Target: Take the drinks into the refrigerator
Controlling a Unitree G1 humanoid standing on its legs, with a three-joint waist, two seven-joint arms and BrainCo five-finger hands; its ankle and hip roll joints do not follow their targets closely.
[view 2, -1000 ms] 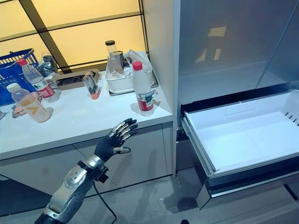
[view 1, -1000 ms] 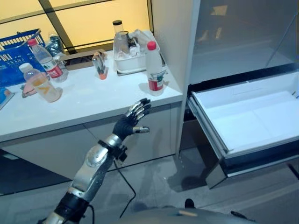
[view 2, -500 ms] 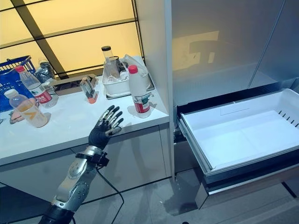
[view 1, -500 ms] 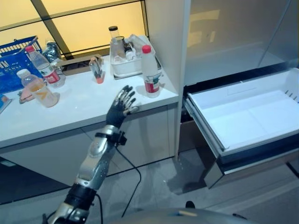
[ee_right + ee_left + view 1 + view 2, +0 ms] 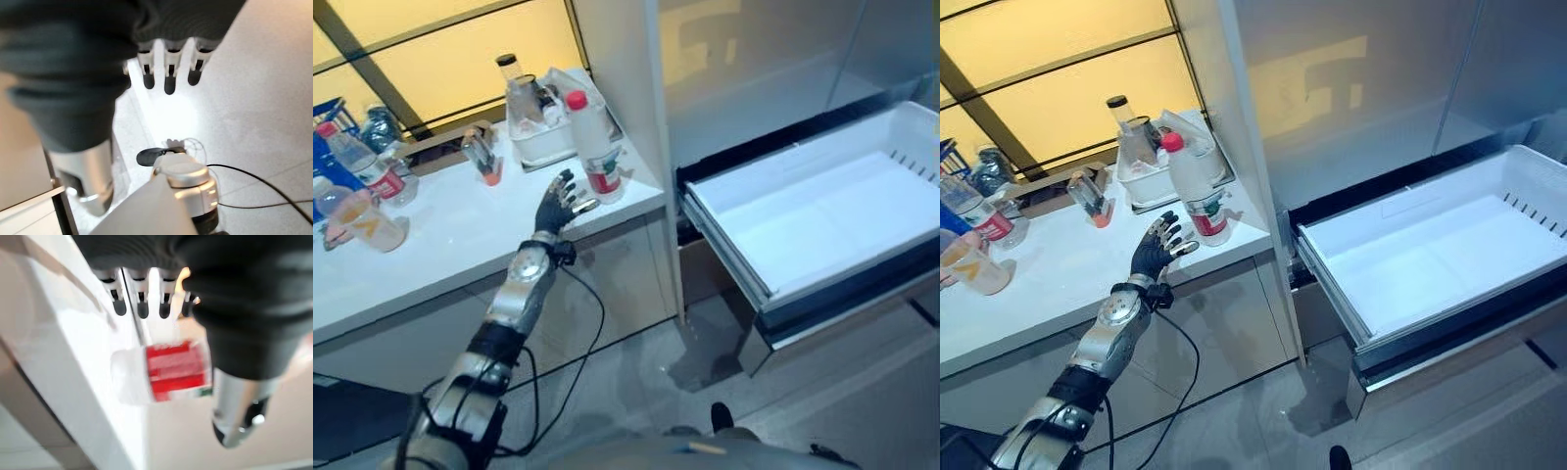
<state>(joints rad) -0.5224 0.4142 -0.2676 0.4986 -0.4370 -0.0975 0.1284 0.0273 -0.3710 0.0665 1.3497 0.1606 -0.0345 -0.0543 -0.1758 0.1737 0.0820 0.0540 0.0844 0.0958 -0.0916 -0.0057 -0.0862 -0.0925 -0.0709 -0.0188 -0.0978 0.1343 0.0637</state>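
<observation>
Glossy white worktop (image 5: 460, 235) against amber-lit panes, beside a tall grey refrigerator (image 5: 754, 78). Upright near its front right corner: red-capped drink bottle (image 5: 590, 147), clear smooth plastic, red label, long axis vertical. Just beside and to its left, apart from it: left robot hand (image 5: 558, 204), fingers spread and empty, the nearer one. Right robot hand (image 5: 166, 73) low over the floor, fingers straight. Further right, well apart: white plastic drawer (image 5: 822, 220), pulled out and empty.
</observation>
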